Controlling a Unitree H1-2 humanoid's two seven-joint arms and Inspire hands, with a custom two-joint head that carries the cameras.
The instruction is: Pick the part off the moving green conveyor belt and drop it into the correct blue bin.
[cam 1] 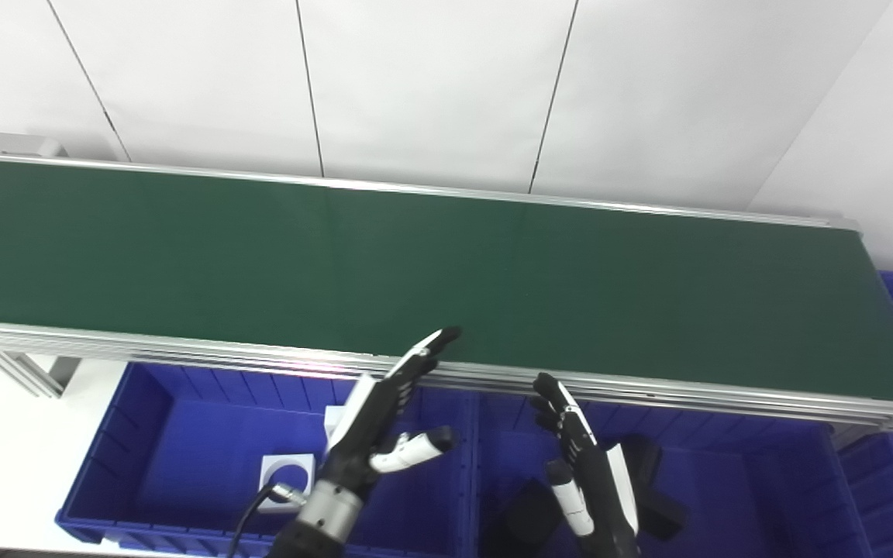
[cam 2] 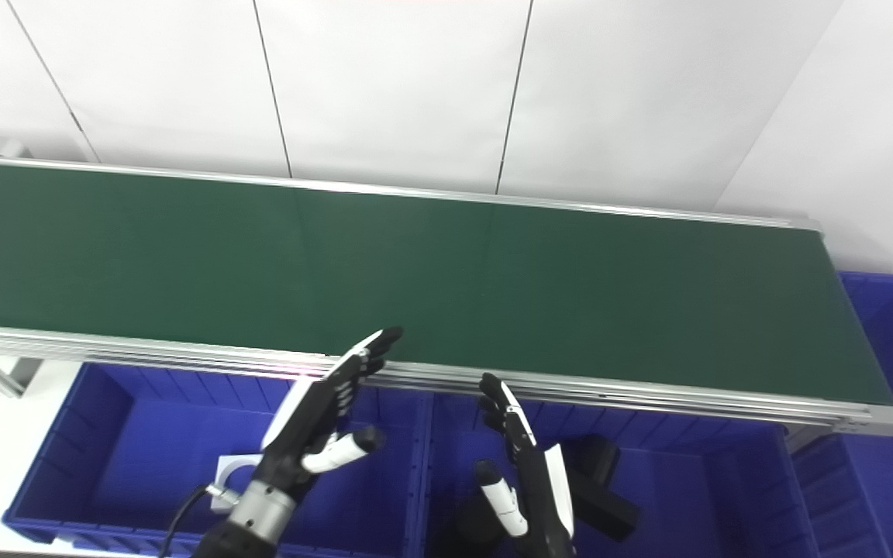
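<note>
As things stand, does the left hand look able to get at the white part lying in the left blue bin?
Probably yes. The left hand is open and holds nothing, hovering over the left blue bin, whose top is open. The white part lies just beside the wrist, with nothing covering it, though the hand would have to turn downward.

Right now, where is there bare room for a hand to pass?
The green belt is bare rail to rail. The left bin's left floor is free; white parts crowd its right. Black parts crowd the middle bin.
</note>
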